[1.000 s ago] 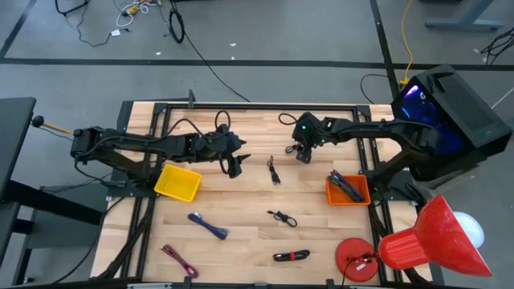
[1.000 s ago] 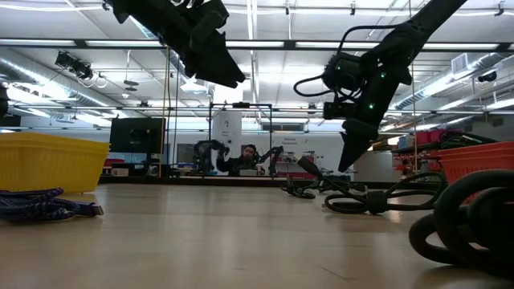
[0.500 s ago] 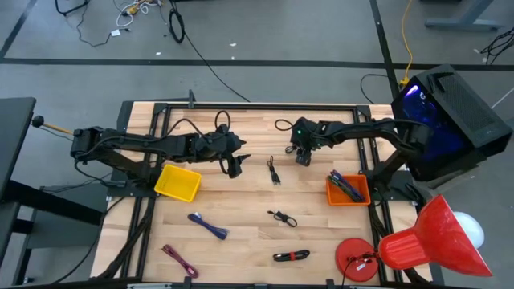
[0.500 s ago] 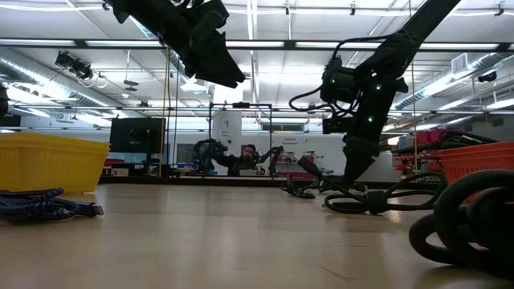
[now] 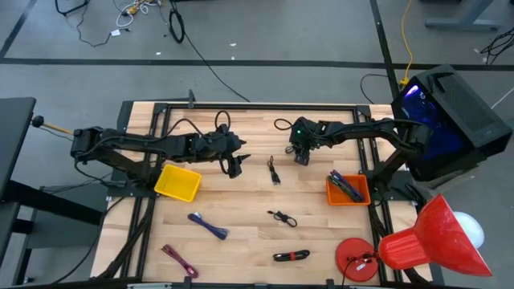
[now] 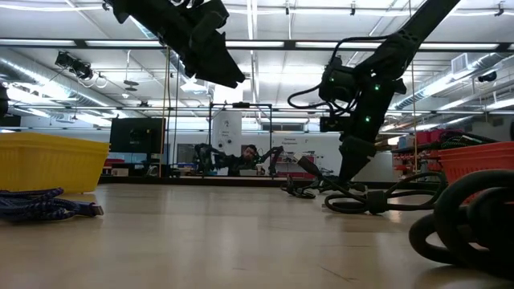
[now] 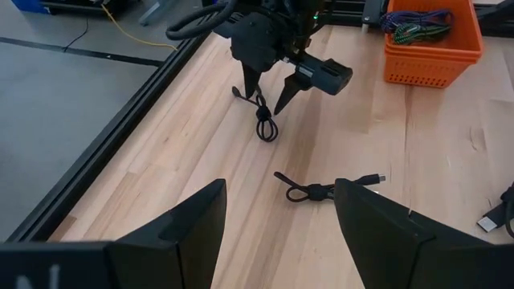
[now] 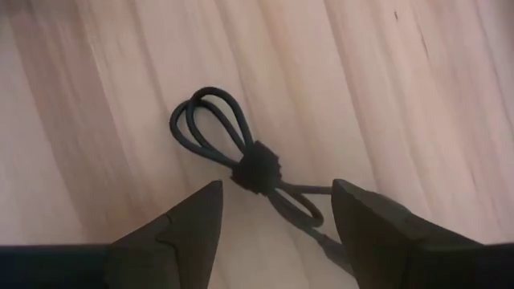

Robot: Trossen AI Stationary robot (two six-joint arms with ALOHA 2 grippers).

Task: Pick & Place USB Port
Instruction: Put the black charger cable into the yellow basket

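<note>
USB cable [image 8: 255,168], the small black bundled one, is lying flat on the desk [image 5: 241,201] near the back rail, directly under the right gripper [image 5: 300,157], whose jaws are spread wide with nothing in them yet. From the right wrist view the tied middle of the bundle sits between the two fingers, loops fanning off to one side.

What I'd worry about: the bundle is thin and lies flush on the wood, so if the jaws come down too shallow they'll just close on air, and too deep they'll jam the fingertips [image 7: 244,80] into the desk. Catching only a loop instead of the tied knot could let it unravel or dangle and slip on the way over. It might also skid sideways if one finger touches first.

Room-wise it's pretty good. The orange bin [image 5: 348,190] with cables already in it sits near the right edge, close by, and the path there looks open. Another black cable [image 5: 274,171] lies just beside the target, so a sloppy sweep could drag it. The left gripper [image 5: 234,168] hovers near the yellow bin [image 5: 177,183], jaws also spread, well apart from the action.
</note>
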